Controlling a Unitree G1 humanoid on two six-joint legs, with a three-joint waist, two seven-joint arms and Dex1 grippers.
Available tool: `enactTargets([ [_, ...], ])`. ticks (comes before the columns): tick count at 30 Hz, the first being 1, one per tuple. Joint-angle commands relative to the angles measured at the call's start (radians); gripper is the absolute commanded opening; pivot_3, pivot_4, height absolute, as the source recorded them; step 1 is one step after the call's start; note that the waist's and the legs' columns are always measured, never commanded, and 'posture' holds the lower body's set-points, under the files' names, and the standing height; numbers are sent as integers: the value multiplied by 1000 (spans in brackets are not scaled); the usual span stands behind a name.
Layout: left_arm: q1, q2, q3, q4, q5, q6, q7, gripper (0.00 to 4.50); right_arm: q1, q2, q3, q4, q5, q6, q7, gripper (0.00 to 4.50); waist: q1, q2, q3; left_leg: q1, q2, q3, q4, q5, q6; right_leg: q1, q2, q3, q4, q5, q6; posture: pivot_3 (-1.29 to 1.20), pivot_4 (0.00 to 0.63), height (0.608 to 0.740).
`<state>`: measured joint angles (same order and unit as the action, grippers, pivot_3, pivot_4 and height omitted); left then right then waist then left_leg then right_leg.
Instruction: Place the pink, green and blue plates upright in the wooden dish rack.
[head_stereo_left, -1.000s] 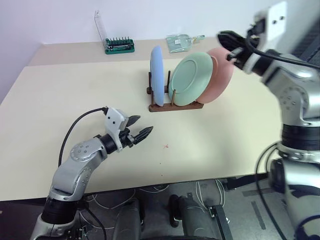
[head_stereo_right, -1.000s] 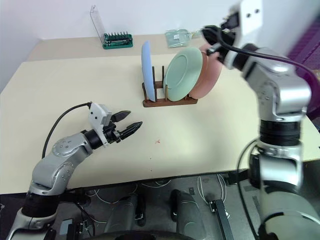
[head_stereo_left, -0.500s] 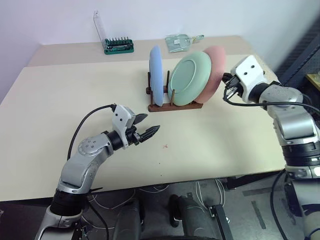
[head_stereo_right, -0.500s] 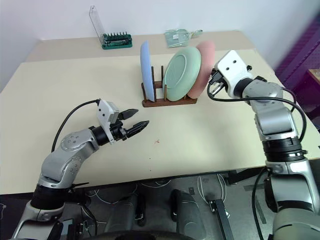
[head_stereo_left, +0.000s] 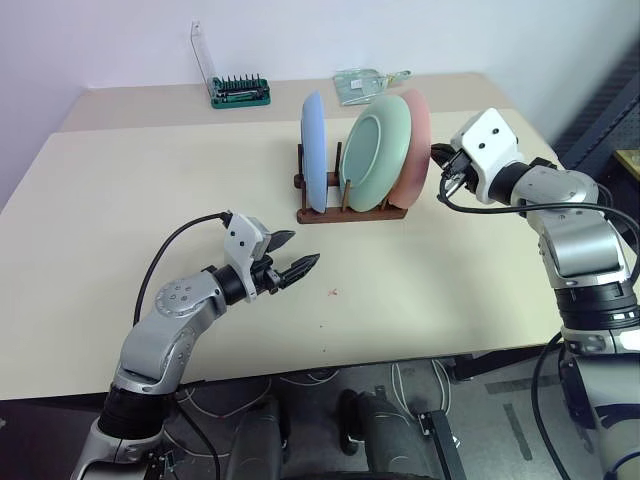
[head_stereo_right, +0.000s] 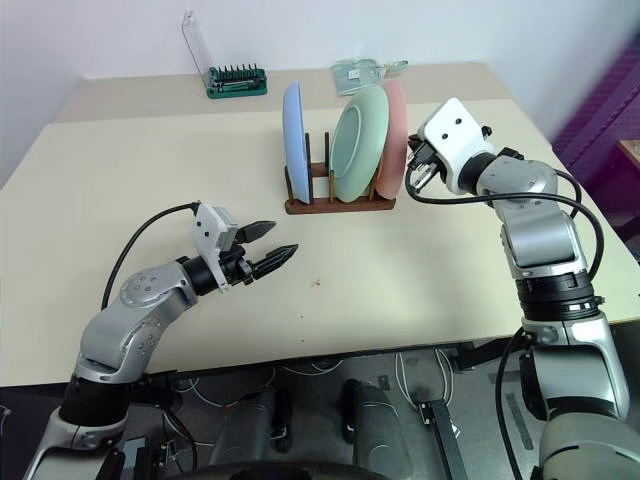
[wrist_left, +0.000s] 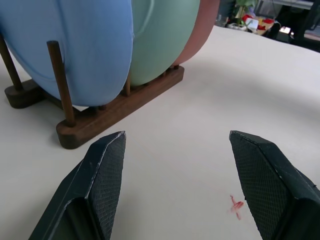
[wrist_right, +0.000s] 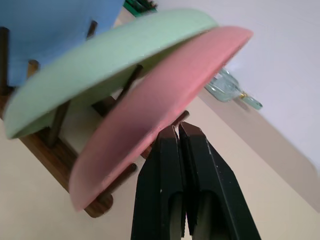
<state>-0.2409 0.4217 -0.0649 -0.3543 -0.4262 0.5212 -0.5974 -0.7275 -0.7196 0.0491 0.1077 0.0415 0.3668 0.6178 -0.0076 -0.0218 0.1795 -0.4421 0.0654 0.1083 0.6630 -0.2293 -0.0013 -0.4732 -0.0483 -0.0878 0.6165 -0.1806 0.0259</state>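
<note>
The right claw (wrist_right: 178, 131) has its two black fingers pressed flat together with nothing between them. Its tips sit right against the back of the pink plate (head_stereo_right: 397, 135), on the plate's side away from the others; whether they actually touch it I cannot tell. That plate stands at the right end of the wooden rack (head_stereo_right: 338, 205), leaning slightly away from the green plate (head_stereo_right: 360, 145) next to it. The green plate leans the same way between the pegs. The blue plate (head_stereo_right: 294, 135) stands close to upright at the rack's left end, with a gap and a pair of bare pegs between it and the green one.

The left claw (head_stereo_left: 292, 266) hangs low over the table (head_stereo_left: 100, 230), well short of the rack and nearer the front edge. Its fingers (wrist_left: 102, 170) stand wide apart and hold nothing. It points toward the rack's near rail, and a small red mark (wrist_left: 235, 205) lies on the tabletop just ahead of it.

At the far edge of the table, well behind the rack, stand a green bit holder (head_stereo_left: 239, 91) with a clear lid raised and a clear plastic packet (head_stereo_left: 362, 84).
</note>
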Motion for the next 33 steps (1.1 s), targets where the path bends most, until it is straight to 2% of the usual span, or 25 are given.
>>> enactTargets([
  [1, -4, -3, 10, -36, -10, -1, 0, 3410, -34, -28, -49, 8, -26, -3, -30, 56, 0, 0, 0, 0, 0, 0, 0, 0, 0, 0, 0, 0, 0, 0, 0, 0, 150, 730],
  [9, -12, -1, 9, -29, -11, 0, -6, 3410, -14, -112, -91, -85, 12, 14, 69, 56, 0, 0, 0, 0, 0, 0, 0, 0, 0, 0, 0, 0, 1, 0, 0, 0, 150, 730],
  [13, -10, 8, 14, -28, -13, 2, -15, 3410, 60, -189, -118, -315, 203, 133, 293, 56, 2, 0, 0, 0, 0, 0, 0, 0, 0, 0, 0, 0, 1, 0, 1, 0, 150, 730],
  [17, -20, 8, 14, -16, -9, 2, -19, 3410, 76, -178, -97, -446, 291, 226, 328, 56, -2, 0, 0, 1, 0, -1, 1, 0, 0, 1, 0, 0, 1, 0, 1, 0, 150, 730],
  [21, -25, 5, 9, -12, -5, -1, -21, 3410, 71, -126, 6, -475, 226, 248, 261, 56, -1, 0, 0, 2, 1, -2, 2, 0, 0, 1, 0, 0, 2, -2, -3, 0, 150, 730],
  [24, -18, 5, 8, -22, -6, -1, -20, 3410, 74, -121, 99, -421, 115, 206, 229, 56, 0, 0, 0, 1, 0, -1, 2, 0, 0, 1, 0, 0, 2, -1, -3, 0, 150, 730],
  [33, -11, -2, 7, -28, -8, 1, -15, 3410, 22, -32, 175, -206, -30, 54, 163, 56, 16, 0, 0, 1, 0, -1, 3, 0, 0, 1, 0, 0, 2, -1, -3, 0, 150, 730],
])
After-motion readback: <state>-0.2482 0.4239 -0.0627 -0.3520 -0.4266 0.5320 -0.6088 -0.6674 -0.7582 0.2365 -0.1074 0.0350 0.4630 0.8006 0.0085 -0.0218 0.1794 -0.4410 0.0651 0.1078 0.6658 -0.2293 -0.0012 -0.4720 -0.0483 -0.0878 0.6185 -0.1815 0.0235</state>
